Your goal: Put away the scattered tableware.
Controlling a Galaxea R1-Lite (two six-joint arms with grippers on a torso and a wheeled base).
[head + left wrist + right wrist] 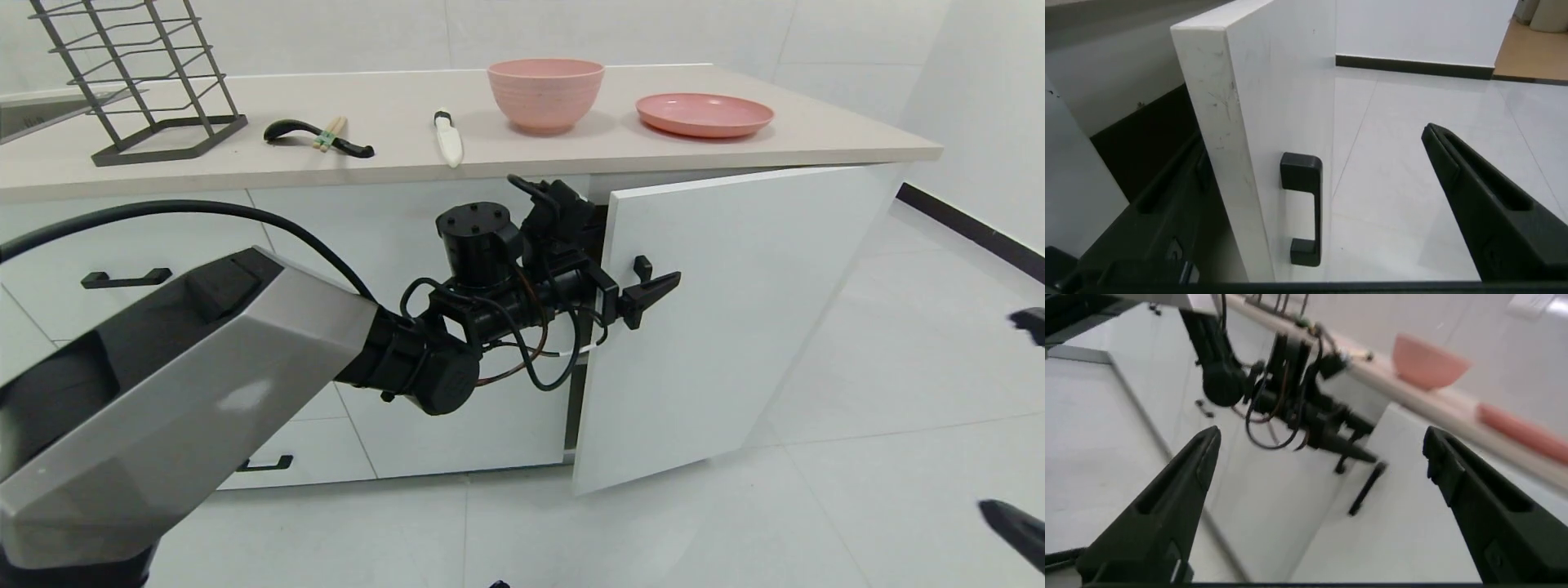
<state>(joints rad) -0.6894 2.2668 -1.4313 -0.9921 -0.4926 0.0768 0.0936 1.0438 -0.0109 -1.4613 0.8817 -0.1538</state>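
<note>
On the counter [735, 151] lie a pink bowl [545, 92], a pink plate [704, 113], a white utensil with a black end [448, 139], a black spoon [286, 128] and wooden chopsticks [331, 135]. Below it, a white cabinet door [735, 310] stands partly swung out. My left gripper [620, 302] is open and straddles the door's free edge [1221, 163], one finger in front by the black handle [1305, 208] and one behind. My right gripper [1323, 437] hangs open over the floor at the right, facing the cabinet, with nothing between its fingers [1012, 523].
A black wire dish rack [155, 82] stands at the counter's left end beside a sink edge [33, 114]. Drawers with black handles [126, 278] are left of the open cabinet. Pale floor tiles [857, 506] stretch to the right of the door.
</note>
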